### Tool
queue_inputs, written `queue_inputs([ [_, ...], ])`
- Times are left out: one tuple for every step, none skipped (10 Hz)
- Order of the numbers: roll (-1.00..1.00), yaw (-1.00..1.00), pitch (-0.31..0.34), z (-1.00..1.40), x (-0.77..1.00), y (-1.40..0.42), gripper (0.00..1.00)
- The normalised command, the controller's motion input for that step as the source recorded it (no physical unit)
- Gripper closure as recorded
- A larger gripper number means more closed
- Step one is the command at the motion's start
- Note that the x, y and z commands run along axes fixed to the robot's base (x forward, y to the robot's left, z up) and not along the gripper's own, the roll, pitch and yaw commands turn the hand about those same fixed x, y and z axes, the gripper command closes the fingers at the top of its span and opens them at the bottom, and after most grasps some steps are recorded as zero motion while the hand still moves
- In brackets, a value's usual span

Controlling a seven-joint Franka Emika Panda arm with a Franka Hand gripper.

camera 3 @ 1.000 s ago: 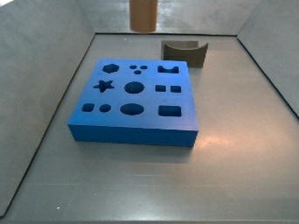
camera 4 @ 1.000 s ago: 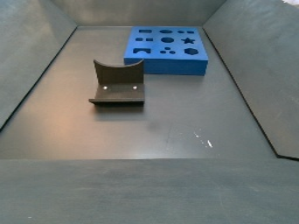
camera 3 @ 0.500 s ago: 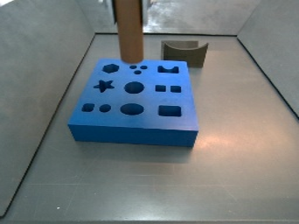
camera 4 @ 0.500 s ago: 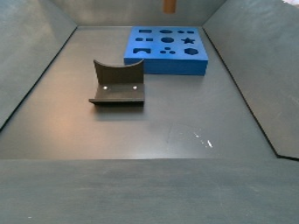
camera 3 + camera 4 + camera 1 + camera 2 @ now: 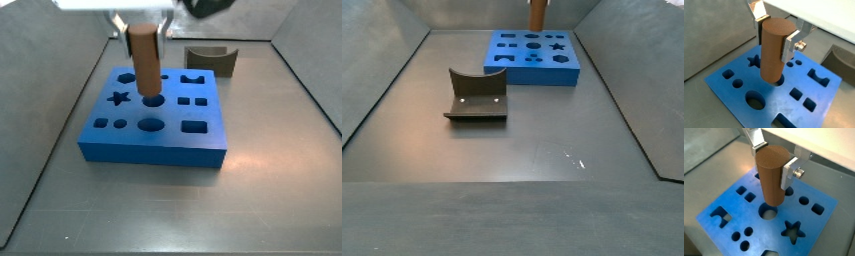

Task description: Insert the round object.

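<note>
My gripper is shut on the round object, a tall brown wooden cylinder peg, held upright; it also shows in the wrist view. The silver fingers clamp its upper part. The peg's lower end hangs just above the round hole in the middle of the blue block. In a side view the peg stands over the block with its tip at the round hole. In the side view from the opposite end, only the peg's lower part shows above the block.
The blue block has several differently shaped holes, among them a star and an oval. A dark olive-brown block with a curved cutout stands behind the blue block, and shows nearer in the side view. Grey walls enclose the floor.
The gripper has come down with the peg from higher up to just over the blue block's round middle hole.
</note>
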Motion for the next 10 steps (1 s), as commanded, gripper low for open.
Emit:
queue_inputs([
  [0.12,-0.10,0.000,-0.53,0.00,0.01,1.00],
  [0.08,-0.08,0.000,-0.48,0.00,0.02,1.00],
  [0.08,-0.06,0.000,-0.45,0.00,0.05,1.00],
  [0.08,-0.05,0.000,-0.47,0.00,0.06,1.00],
  [0.09,-0.06,0.010,-0.48,0.14,0.07,1.00],
  [0.11,-0.06,0.060,-0.42,0.23,0.11,1.00],
  [0.11,-0.07,0.074,-0.43,0.29,0.11,1.00],
  [0.13,-0.07,0.080,-0.48,0.32,0.09,1.00],
  [0.13,-0.07,0.080,-0.50,0.32,0.09,1.00],
  [0.10,-0.05,0.019,-0.48,0.13,0.04,1.00],
])
